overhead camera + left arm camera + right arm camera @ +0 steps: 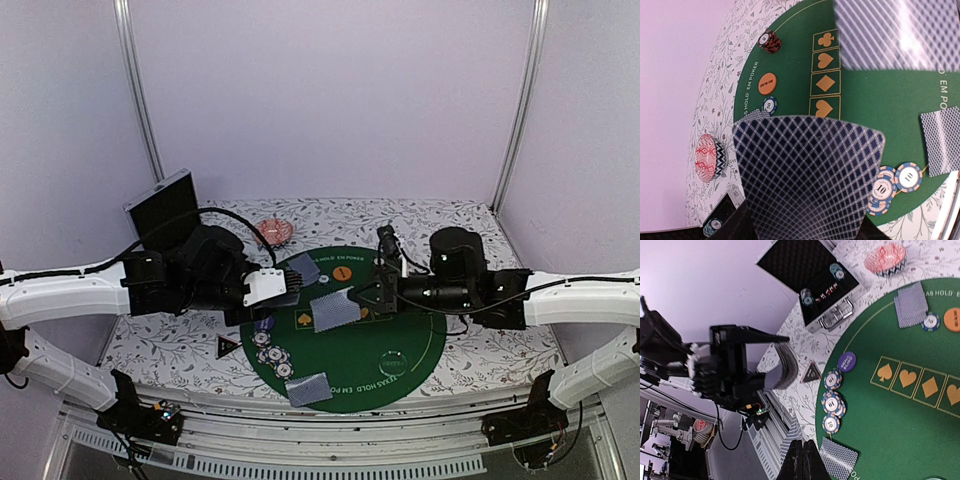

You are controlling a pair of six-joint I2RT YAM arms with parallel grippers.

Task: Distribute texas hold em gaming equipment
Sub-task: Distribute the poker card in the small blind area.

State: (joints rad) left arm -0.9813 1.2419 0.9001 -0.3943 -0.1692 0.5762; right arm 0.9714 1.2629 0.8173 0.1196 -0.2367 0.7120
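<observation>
Above the green mat (410, 330), top view: dealing appears under way. The right gripper (366, 300), clenched, holds one card (335, 310), which next needs laying flat at a free seat. Left wrist view: the left gripper (280, 296), half-open, grasps the deck (805, 185), with chips (892, 185) lying nearby. Right wrist view: fingers (800, 462) pinched together.

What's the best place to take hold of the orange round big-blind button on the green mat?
Probably pinch the orange round button across its rim from straight above: it lies flat on the green mat, with the blue-striped chip close on one side.
</observation>
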